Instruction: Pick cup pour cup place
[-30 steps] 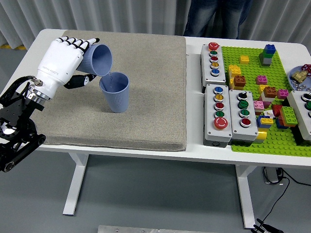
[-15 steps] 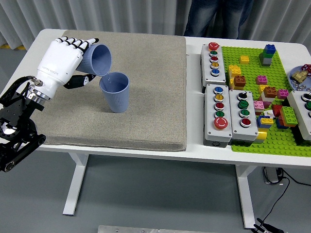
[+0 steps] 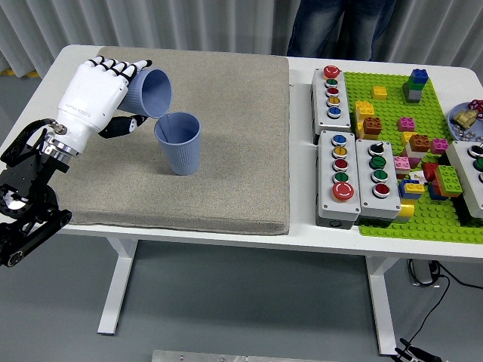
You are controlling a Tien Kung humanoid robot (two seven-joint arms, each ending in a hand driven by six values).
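Grey mat (image 3: 219, 143) on your white desk (image 3: 302, 234). Your left hand (image 3: 94, 94) grips the tipped blue cup (image 3: 149, 92), mouth angled just above the upright blue cup (image 3: 179, 143) to pour; a thin stream visible.

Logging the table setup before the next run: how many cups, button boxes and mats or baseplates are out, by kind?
Blue cups: 2, one tilted in the left hand as held cup, one standing cup on the mat.
Button boxes fully in view: 3, far box, near-left box, near-right box.
Grey mat: 1.
Green baseplate: 1.
Total: 7.
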